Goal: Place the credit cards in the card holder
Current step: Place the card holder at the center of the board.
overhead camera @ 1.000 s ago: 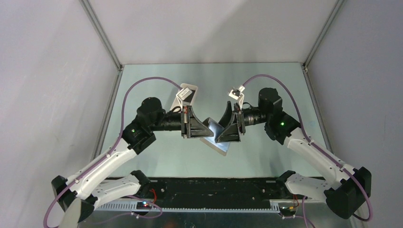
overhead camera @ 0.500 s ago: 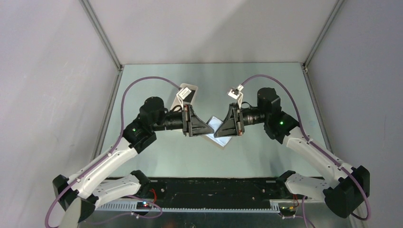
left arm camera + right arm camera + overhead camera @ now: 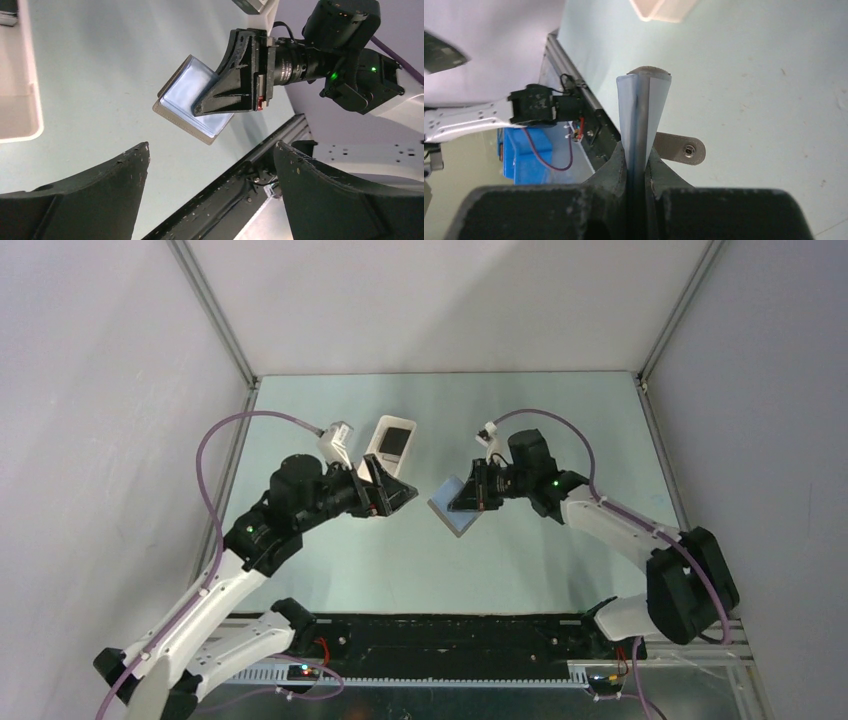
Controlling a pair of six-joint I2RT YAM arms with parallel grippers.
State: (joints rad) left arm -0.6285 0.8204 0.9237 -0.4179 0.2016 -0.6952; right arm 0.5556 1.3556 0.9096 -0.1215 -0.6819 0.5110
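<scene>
Pale green tabletop (image 3: 560, 430), grey walls (image 3: 100, 390). Right gripper (image 3: 458, 502) is clamping the card holder (image 3: 450, 518) by one edge, blue pockets (image 3: 182, 92) fanning open toward the left gripper (image 3: 400, 488), which is hanging wide and empty left of it, fingers aiming at it. Dark credit card (image 3: 394, 443) is lying in white tray (image 3: 377, 437) beyond-left of the card holder, nearer the left gripper.
</scene>
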